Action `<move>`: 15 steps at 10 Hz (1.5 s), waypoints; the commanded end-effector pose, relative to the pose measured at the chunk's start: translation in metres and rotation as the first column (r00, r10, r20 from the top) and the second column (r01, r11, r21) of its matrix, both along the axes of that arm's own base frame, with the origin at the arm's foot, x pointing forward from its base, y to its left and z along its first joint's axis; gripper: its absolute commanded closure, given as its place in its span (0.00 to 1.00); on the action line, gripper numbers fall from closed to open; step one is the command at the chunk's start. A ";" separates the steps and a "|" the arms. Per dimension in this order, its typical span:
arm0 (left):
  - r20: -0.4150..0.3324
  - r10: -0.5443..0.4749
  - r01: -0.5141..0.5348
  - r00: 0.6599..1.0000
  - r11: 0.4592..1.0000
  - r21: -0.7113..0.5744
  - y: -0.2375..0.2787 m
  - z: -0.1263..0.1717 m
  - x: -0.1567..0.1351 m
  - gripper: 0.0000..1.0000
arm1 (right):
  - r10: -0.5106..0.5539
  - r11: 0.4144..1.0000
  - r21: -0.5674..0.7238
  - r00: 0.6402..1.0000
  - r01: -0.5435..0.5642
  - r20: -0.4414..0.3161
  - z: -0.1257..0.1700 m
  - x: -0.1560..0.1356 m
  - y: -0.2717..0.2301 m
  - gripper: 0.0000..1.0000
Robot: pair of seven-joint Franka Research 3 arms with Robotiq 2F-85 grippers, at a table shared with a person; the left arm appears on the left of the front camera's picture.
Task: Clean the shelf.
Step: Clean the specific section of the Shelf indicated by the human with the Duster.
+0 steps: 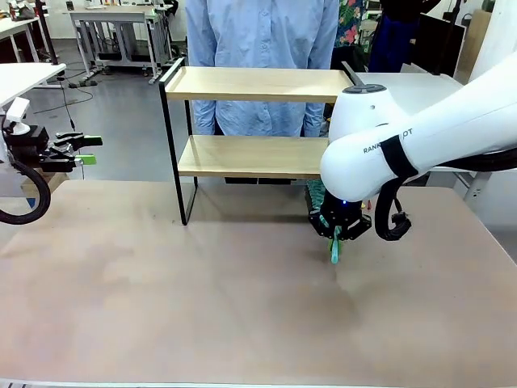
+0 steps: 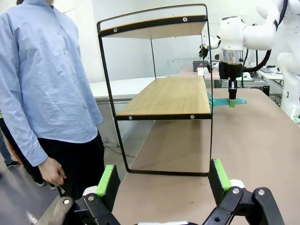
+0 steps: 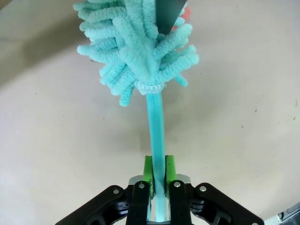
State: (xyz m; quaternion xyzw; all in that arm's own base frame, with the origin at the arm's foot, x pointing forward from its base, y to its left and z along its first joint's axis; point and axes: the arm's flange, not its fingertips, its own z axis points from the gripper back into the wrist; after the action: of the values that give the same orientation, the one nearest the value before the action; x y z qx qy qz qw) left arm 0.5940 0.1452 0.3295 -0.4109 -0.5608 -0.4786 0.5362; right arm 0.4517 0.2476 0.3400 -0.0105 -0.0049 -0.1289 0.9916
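The shelf (image 1: pixel 257 84), two light wooden boards in a thin black frame, stands at the far middle of the table, and it rises ahead in the left wrist view (image 2: pixel 168 96). My right gripper (image 1: pixel 339 228) hangs low over the table by the shelf's right front corner, shut on the handle of a teal fluffy duster (image 3: pixel 156 133). The duster's head (image 3: pixel 136 47) points toward the space under the lower board. Far off to the left, my left gripper (image 1: pixel 83 149) is held open in the air; its green pads (image 2: pixel 107 180) have nothing between them.
A person in a light blue shirt (image 1: pixel 262 48) stands right behind the shelf, one hand (image 2: pixel 52 171) hanging at the side. The brown tabletop (image 1: pixel 202 291) spreads wide in front of the shelf. My right arm's white body (image 1: pixel 420 137) covers the shelf's right end.
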 end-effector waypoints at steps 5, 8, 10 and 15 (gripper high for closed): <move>0.000 -0.003 0.003 1.000 1.000 0.004 -0.001 0.003 -0.003 0.00 | 0.255 0.943 0.209 0.966 -0.260 0.053 0.042 -0.026 -0.022 0.87; 0.000 -0.003 0.003 1.000 1.000 0.004 -0.001 0.003 -0.003 0.00 | 0.443 0.846 0.288 0.892 -0.448 0.087 0.056 -0.040 -0.035 0.87; 0.000 -0.003 0.003 1.000 1.000 0.004 -0.001 0.003 -0.003 0.00 | 0.553 0.763 0.320 0.823 -0.562 0.127 0.068 -0.051 -0.048 0.87; 0.000 -0.003 0.003 1.000 1.000 0.004 -0.001 0.003 -0.003 0.00 | 0.811 0.546 0.276 0.581 -0.791 0.060 0.111 -0.074 -0.121 0.87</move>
State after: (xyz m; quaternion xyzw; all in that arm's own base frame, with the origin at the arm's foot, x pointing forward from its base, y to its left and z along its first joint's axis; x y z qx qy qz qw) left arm 0.5941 0.1453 0.3295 -0.4108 -0.5608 -0.4787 0.5362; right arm 0.3825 0.1485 0.4363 0.1418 0.0434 0.2935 0.9444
